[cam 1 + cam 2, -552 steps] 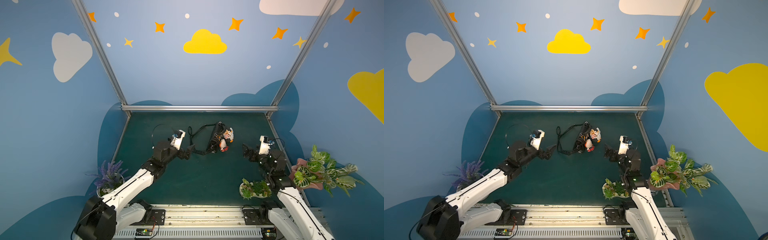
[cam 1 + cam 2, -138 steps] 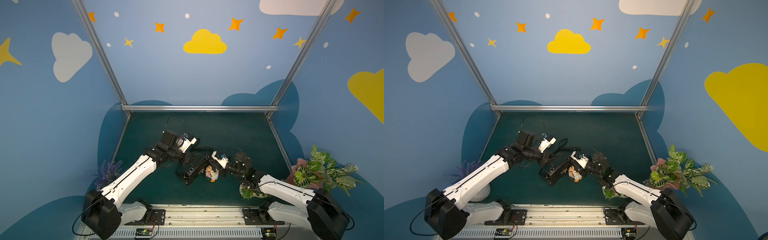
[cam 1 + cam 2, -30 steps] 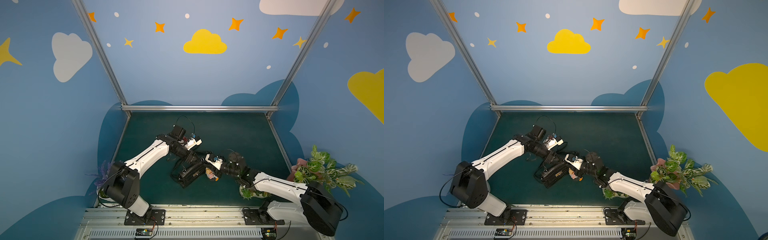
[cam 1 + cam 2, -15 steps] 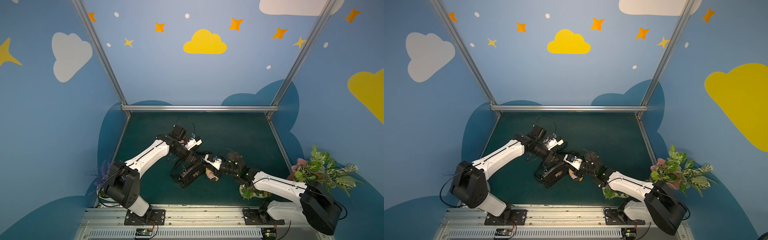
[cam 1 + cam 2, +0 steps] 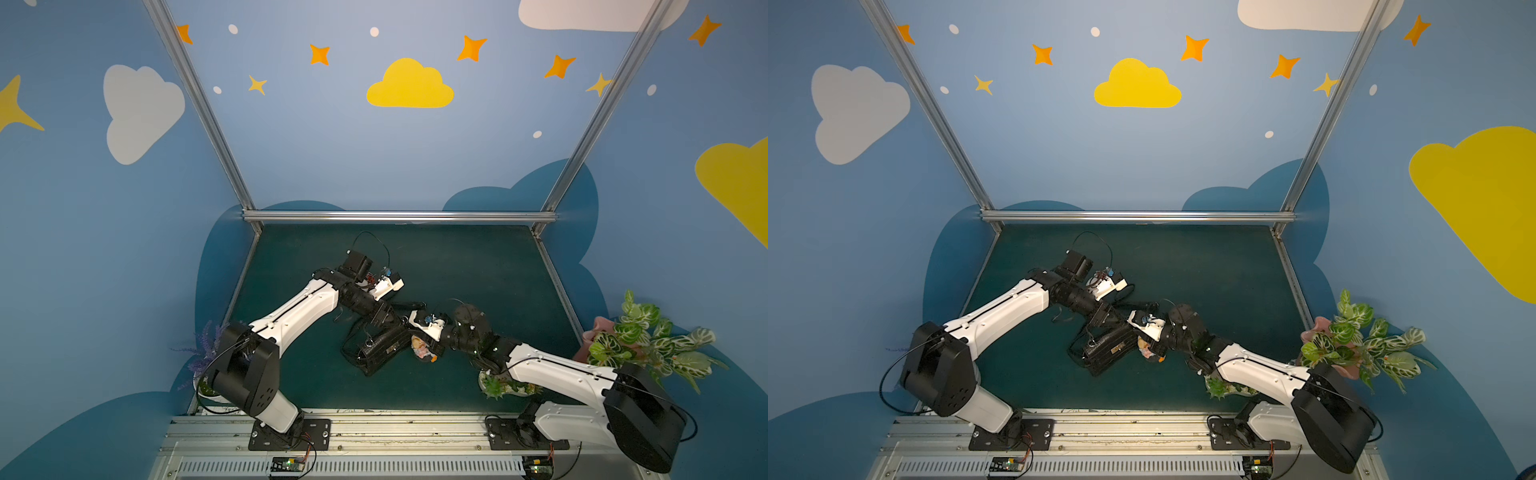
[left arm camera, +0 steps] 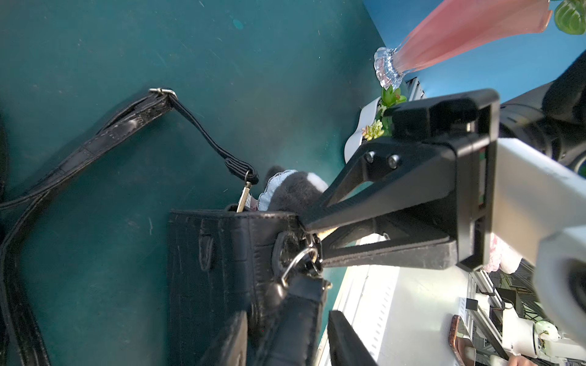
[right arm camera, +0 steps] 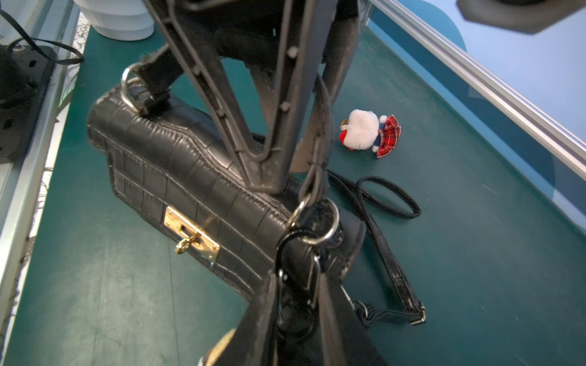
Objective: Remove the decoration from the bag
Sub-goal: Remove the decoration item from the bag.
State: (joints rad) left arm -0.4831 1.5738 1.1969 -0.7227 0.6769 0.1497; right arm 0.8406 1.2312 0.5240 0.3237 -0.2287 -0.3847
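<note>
Plush decoration [image 5: 422, 348] lay on the table [image 5: 478, 270] at the bag's [image 5: 380, 347] end, soft and light I'd guess, so its stiff clip [image 7: 298, 236] seemed the spot to hold. Right tool [image 7: 296, 285] pinched that clip; left tool [image 6: 287, 320] gripped the bag's handle [image 6: 299, 293].

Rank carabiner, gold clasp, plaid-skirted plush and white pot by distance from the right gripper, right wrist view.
1. Carabiner: between the right gripper's fingers.
2. Gold clasp: bag's flap.
3. Plush: on the mat beyond.
4. White pot: mat's edge, farthest.
</note>
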